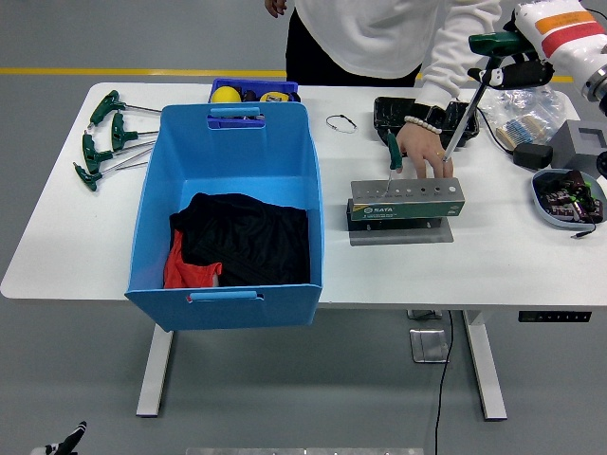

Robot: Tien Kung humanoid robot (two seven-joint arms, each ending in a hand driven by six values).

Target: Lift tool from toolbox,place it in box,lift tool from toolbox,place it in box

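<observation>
My right hand (520,72), at the picture's top right, is shut on a green T-handle tool (466,106). The tool hangs tilted in the air, its steel tip just above the right end of the grey toolbox rack (403,201). One more green-handled tool (393,152) stands upright in the rack's left part. A person's hand (423,147) rests on the table behind the rack, touching it. The big blue box (228,112) stands left of the rack with black and red cloth (242,237) in it. A small bit of my left hand (68,442) shows at the bottom left, below the table.
Several green T-handle tools (104,137) lie at the table's far left. A small blue bin (252,90) sits behind the box, a black tray (403,116) behind the rack. A bowl of small parts (569,197), a grey block (580,140) and a plastic bag stand at the right.
</observation>
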